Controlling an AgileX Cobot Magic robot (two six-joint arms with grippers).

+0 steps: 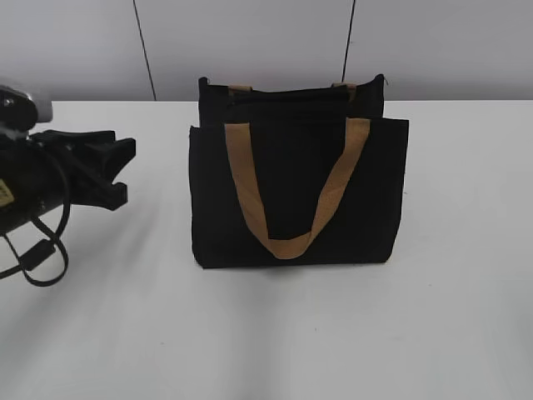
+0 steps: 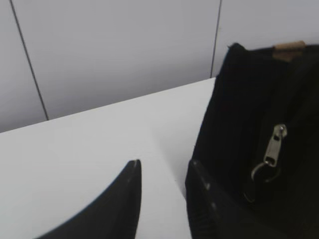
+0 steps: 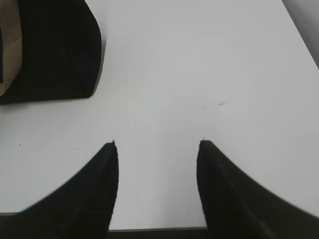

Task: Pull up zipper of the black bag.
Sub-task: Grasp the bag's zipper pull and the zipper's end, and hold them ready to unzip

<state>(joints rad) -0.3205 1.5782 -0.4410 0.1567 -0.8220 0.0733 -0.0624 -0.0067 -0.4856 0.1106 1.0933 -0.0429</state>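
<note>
Pale wall panels back a white tabletop, where the rectangular black fabric bag with tan webbing handles stands upright. From my left hand the small silver zipper slider with its ring pull lies just to the right, hanging lengthwise down the bag's end. My left hand is nearer; its fingers are slightly parted, holding nothing. My right hand gapes wide over bare tabletop beside the bag, empty.

White tabletop under everything, smooth and matte, backed by a pale grey panelled wall split by thin dark vertical seams.
</note>
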